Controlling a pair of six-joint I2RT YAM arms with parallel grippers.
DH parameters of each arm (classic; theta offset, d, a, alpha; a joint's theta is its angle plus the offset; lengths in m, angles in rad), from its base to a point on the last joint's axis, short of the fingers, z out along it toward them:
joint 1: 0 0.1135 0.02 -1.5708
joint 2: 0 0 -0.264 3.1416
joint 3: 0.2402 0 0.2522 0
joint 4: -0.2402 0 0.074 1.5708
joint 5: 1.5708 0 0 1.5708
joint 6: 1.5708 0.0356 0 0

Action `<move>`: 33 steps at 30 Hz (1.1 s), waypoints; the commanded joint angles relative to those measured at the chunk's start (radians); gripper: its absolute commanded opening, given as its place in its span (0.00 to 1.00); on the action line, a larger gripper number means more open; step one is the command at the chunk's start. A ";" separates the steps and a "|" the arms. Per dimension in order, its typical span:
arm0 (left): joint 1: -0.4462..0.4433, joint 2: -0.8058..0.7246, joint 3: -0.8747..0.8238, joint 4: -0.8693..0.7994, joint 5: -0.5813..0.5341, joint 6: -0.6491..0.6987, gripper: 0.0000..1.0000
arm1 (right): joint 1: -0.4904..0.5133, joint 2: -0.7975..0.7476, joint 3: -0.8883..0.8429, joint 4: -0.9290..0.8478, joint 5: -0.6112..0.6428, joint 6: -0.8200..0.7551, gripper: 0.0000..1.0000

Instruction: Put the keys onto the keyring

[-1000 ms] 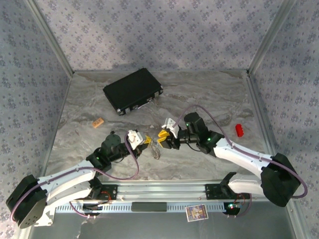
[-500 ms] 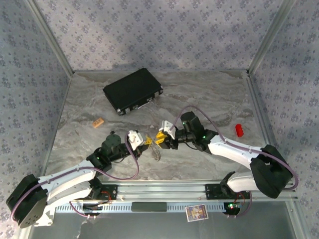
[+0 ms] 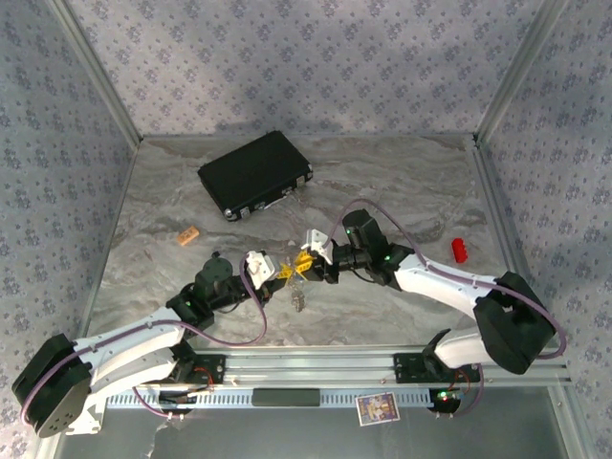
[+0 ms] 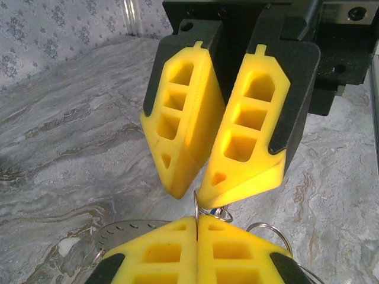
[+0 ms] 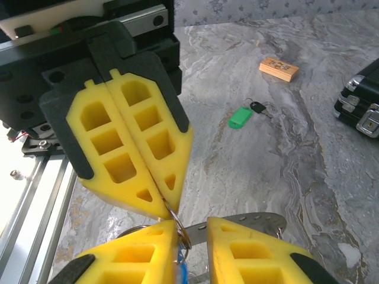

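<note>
- Biggest risk I can see: the left pincer [image 4: 196,223] has only its very tips on a thin wire loop [image 4: 195,204]. One sideways tug from the other arm and that wire could slip out, dropping the whole bunch onto the desk [image 5: 284,165].
- The two pincers are nose to nose with almost no room. If the right pincer [image 5: 192,229] shuts a bit off-line, it'll bite the left one's yellow fingertips [image 5: 159,198] instead of the wire, or twist the loop shut.
- The blue key [image 5: 180,273] sits low in the right pincer's gap and is partly hidden. I can't tell whether it's threaded on properly or just dangling there.
- Left pincer: jaws pressed together and clamped on that wire loop.
- Right pincer: jaws a narrow way apart, with the loop and the blue tag in the gap. It's touching or very nearly so, but doesn't look clamped to me.
- The keyring [image 4: 121,228], the flat grey toothed one, hangs just behind and under the fingertips, over the near-middle of the desk.
- The green key [image 5: 240,116] is lying on the desk well apart from all this, so that one's not yet on.
</note>
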 commanded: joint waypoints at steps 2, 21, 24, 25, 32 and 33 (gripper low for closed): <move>-0.006 0.003 0.010 0.092 0.032 -0.009 0.00 | 0.005 0.024 0.046 -0.052 -0.066 -0.035 0.14; 0.059 -0.025 0.085 -0.198 0.082 0.112 0.37 | 0.045 -0.016 0.255 -0.516 0.145 -0.283 0.00; 0.083 0.006 0.090 -0.158 0.156 0.107 0.34 | 0.062 -0.016 0.284 -0.562 0.183 -0.309 0.00; 0.086 0.019 0.092 -0.144 0.174 0.104 0.33 | 0.065 -0.016 0.293 -0.573 0.187 -0.314 0.00; 0.103 0.072 0.078 -0.015 0.253 0.095 0.28 | 0.080 -0.010 0.328 -0.620 0.206 -0.348 0.00; 0.107 0.077 0.073 0.005 0.263 0.091 0.29 | 0.083 -0.008 0.332 -0.622 0.205 -0.350 0.00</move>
